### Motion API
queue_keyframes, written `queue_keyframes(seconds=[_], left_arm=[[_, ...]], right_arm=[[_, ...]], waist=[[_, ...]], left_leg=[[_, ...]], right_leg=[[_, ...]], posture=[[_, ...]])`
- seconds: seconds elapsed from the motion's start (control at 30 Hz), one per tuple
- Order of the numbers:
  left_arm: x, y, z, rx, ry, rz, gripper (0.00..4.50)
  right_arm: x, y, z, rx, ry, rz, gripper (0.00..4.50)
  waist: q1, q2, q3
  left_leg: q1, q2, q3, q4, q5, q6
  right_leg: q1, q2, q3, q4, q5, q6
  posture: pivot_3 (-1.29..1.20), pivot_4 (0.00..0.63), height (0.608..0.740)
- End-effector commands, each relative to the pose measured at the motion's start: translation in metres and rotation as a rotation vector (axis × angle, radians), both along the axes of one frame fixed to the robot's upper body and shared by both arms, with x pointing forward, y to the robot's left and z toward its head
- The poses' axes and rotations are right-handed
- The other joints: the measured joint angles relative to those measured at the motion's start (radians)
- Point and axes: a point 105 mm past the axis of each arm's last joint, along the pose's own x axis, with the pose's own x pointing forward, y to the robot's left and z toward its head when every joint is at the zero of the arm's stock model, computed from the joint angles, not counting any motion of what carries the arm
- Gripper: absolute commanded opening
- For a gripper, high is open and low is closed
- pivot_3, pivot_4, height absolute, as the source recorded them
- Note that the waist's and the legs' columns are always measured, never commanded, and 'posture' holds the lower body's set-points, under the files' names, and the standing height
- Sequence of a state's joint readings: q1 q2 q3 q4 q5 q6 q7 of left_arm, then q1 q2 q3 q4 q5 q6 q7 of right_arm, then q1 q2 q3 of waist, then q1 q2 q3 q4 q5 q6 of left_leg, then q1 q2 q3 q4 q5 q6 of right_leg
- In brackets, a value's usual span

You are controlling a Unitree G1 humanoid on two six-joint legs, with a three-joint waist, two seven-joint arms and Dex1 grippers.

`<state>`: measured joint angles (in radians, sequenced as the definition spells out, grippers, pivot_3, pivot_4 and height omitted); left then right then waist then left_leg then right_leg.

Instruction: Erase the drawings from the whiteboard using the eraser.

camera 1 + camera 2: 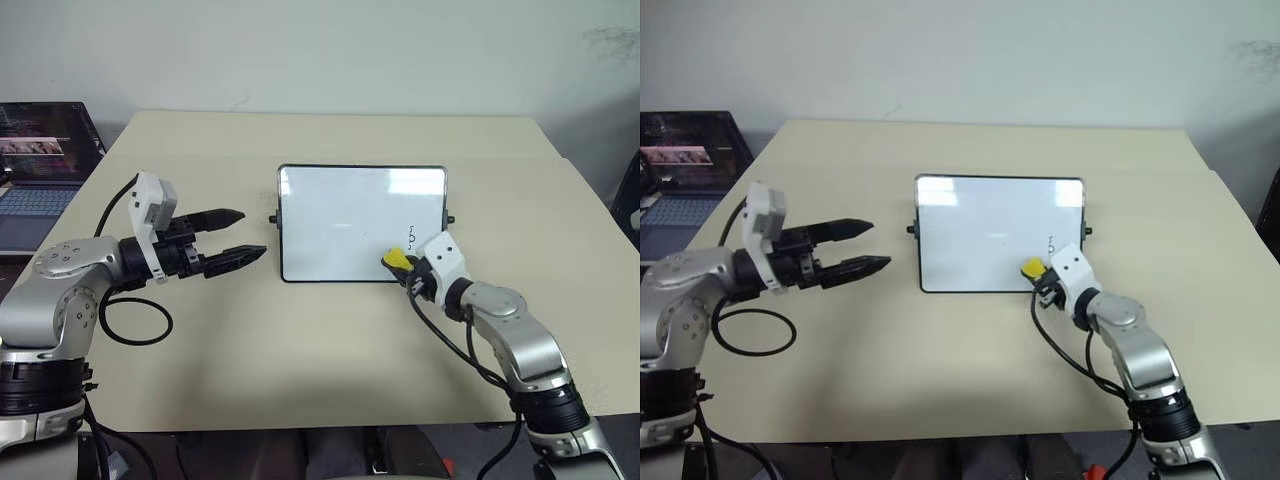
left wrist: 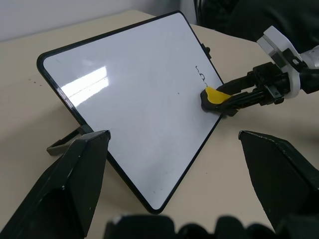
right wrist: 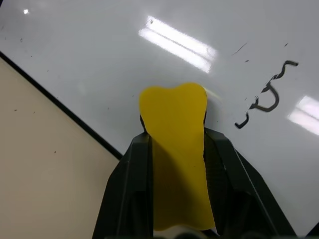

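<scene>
The whiteboard (image 1: 340,215) stands tilted on the table's middle, black-framed and glossy. The drawings (image 1: 411,240) show as a thin black squiggle near its right edge, also plain in the right wrist view (image 3: 266,97). My right gripper (image 1: 405,268) is shut on the yellow eraser (image 1: 396,259), whose tip presses on the board's lower right part just below the squiggle (image 3: 173,112). My left gripper (image 1: 253,232) hovers open to the left of the board, apart from it, pointing toward it. From the left wrist view the board (image 2: 124,94) and eraser (image 2: 214,95) lie ahead.
An open laptop (image 1: 40,160) sits beyond the table's left edge. A black cable loop (image 1: 130,322) hangs above the tan table (image 1: 330,360) from my left arm. The board's side knobs (image 1: 272,218) stick out.
</scene>
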<state>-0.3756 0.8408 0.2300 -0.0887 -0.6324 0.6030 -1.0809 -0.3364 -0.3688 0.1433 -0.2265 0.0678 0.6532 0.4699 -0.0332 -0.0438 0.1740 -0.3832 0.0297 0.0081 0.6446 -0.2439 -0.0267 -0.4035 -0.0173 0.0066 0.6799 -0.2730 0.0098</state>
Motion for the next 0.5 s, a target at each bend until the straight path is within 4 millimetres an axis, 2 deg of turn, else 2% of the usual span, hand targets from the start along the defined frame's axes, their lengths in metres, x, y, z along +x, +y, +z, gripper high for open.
queue_keyframes(seconds=[0.03,0.27,0.43,0.5], left_arm=[[-0.001,-0.002,0.01,0.018,-0.044,-0.013,4.5],[0.0,-0.003,0.01,0.018,-0.045,-0.011,4.5],[0.0,-0.004,0.01,0.015,-0.045,-0.013,4.5],[0.0,-0.004,0.01,0.015,-0.045,-0.014,4.5]], right_arm=[[0.021,-0.03,0.014,-0.038,-0.07,-0.165,1.04],[0.042,-0.049,0.049,-0.05,-0.192,-0.265,1.02],[0.051,-0.058,0.056,-0.07,-0.223,-0.321,1.02],[0.051,-0.055,0.055,-0.073,-0.219,-0.308,1.02]], waist=[[0.0,0.0,0.0],[0.002,0.0,0.0],[0.002,0.0,0.0],[0.002,0.0,0.0]], left_leg=[[0.0,0.0,0.0,0.0,0.0,0.001],[-0.001,0.0,0.002,0.0,0.001,0.001],[-0.001,0.0,0.003,-0.001,0.001,0.001],[-0.002,0.0,0.002,-0.002,0.001,0.001]], right_leg=[[0.0,0.0,0.0,0.0,0.001,0.0],[-0.001,0.0,0.002,-0.001,0.001,0.001],[-0.001,0.0,0.002,-0.002,0.001,0.001],[-0.001,0.0,0.002,-0.002,0.001,0.0]], posture=[[0.0,0.15,0.74],[0.0,0.15,0.74],[0.0,0.15,0.74],[0.0,0.15,0.74]])
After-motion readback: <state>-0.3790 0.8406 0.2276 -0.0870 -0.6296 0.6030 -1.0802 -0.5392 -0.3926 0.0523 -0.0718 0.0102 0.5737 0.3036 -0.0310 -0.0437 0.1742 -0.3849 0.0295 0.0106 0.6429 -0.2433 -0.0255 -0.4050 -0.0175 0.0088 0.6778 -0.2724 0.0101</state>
